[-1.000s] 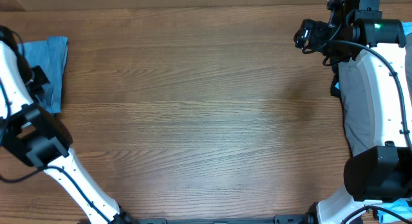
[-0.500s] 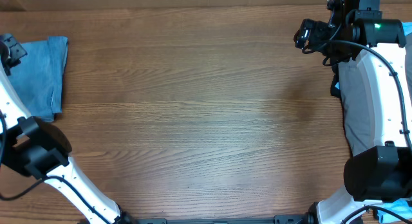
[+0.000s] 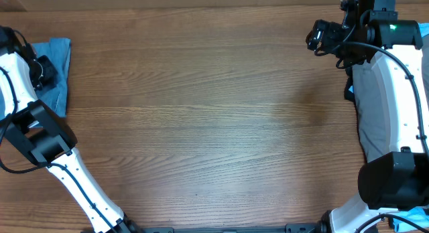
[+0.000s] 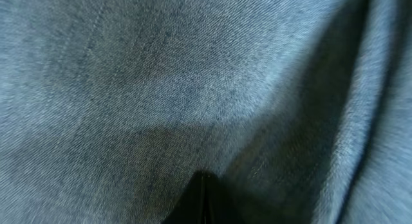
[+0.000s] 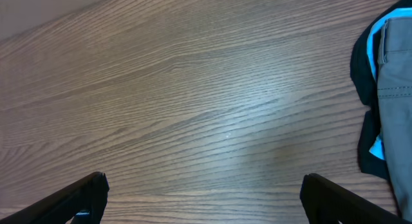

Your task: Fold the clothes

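Jeans (image 4: 193, 89): light-blue denim, fine diagonal weave, soft folds. Fills whole left wrist view, blurred, pressed close under left gripper (image 3: 43, 68). Only a dark tip shows at lower edge, and jaws are together. Overhead: denim partly hidden by arm, cut off at frame edge. Right gripper (image 5: 205, 188): fingers wide apart, over bare wood-grain table (image 5: 193, 89). Grey trousers (image 5: 396, 89), stitched seam, on black garment (image 5: 359, 69), lie to its right, cut off.

White shells (image 3: 409, 126) and black joints (image 3: 392, 183) form the left arm (image 3: 15, 82) and the green-lit right arm (image 3: 385, 79).
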